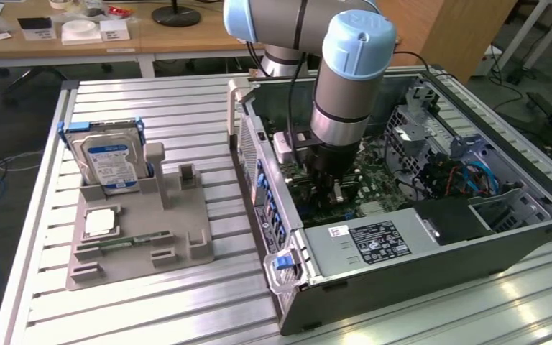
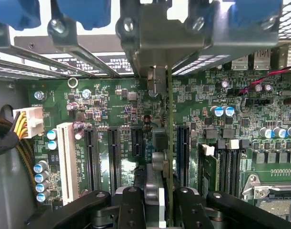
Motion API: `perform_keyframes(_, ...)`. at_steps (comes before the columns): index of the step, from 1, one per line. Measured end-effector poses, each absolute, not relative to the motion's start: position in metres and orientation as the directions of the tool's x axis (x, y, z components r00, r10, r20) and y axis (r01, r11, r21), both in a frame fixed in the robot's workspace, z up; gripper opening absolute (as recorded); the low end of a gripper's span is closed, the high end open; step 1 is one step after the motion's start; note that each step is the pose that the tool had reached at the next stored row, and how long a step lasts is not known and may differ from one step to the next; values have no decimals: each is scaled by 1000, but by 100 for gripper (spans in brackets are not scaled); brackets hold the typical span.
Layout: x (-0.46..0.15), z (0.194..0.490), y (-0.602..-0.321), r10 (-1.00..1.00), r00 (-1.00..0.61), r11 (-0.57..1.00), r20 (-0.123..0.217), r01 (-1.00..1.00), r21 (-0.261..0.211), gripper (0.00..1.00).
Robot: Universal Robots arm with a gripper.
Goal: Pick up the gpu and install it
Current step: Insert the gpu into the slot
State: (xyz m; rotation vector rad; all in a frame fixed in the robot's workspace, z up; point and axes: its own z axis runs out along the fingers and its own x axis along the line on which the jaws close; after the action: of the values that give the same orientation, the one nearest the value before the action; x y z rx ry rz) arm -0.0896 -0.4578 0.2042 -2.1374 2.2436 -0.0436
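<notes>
Exterior view's left: grey holder tray [image 1: 132, 241] on the slatted table [image 1: 468, 316]; hard drive [image 1: 111, 165] upright in its rear slot; memory stick [image 1: 123, 243] lying flat near its front; exterior view's right: open PC case [image 1: 420, 237], arm reaching down into it; gripper [image 2: 160, 202] low over the motherboard [image 2: 116, 100], fingers [image 2: 132, 205] clamped on the gpu [image 2: 169, 143]; gpu edge-on, upright, between the black expansion slots [image 2: 102, 157], its metal bracket [image 2: 157, 78] at the case's rear wall.
</notes>
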Motion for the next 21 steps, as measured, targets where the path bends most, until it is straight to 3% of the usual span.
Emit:
perform_keyframes(7,-90,208,-458,-999,-48,49,-12,-998,-50,29)
perform_keyframes(8,-90,213,-458,-999,-48,49,-12,-998,-50,35)
perform_keyframes(21,-90,267,-458,-999,-48,49,-12,-997,-55,35)
